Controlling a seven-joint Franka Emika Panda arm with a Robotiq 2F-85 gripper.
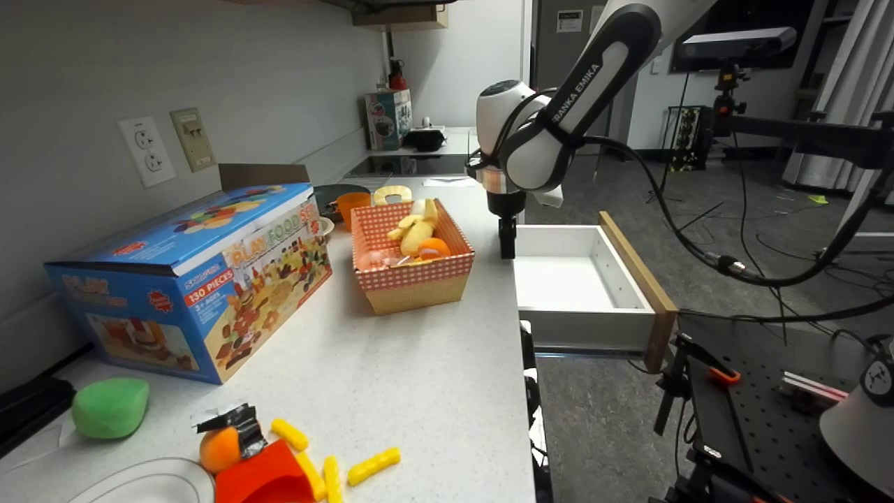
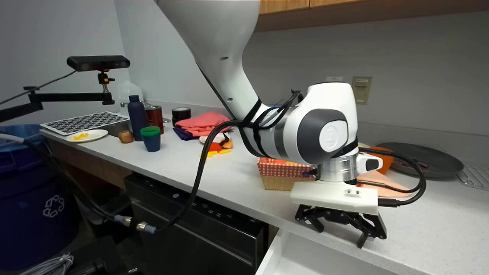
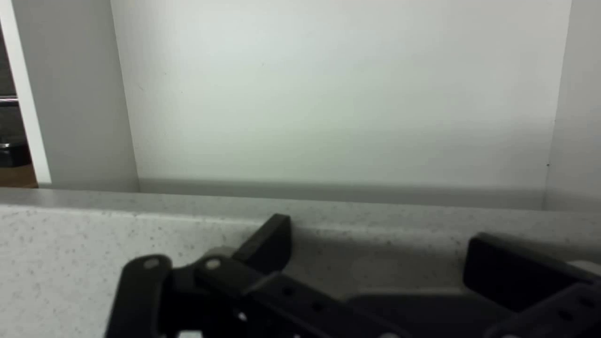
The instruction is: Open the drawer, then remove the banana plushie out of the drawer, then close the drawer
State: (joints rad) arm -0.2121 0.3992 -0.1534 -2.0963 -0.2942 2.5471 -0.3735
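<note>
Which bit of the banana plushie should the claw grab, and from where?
Probably the upper part of the banana plushie, from above. It looks propped up in the red checkered basket, whose walls would block a sideways reach, and an orange toy sits by its lower part.

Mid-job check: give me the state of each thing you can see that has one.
Drawer: open
Claw: open, holding nothing, over the counter
Basket: upright, open-topped
Banana: out of the drawer, in the basket
Toy box: standing, one flap raised
Red carton: lying on its side
Yellow sticks: scattered loose
Bottle: upright
Wall switches: too small to tell
</note>
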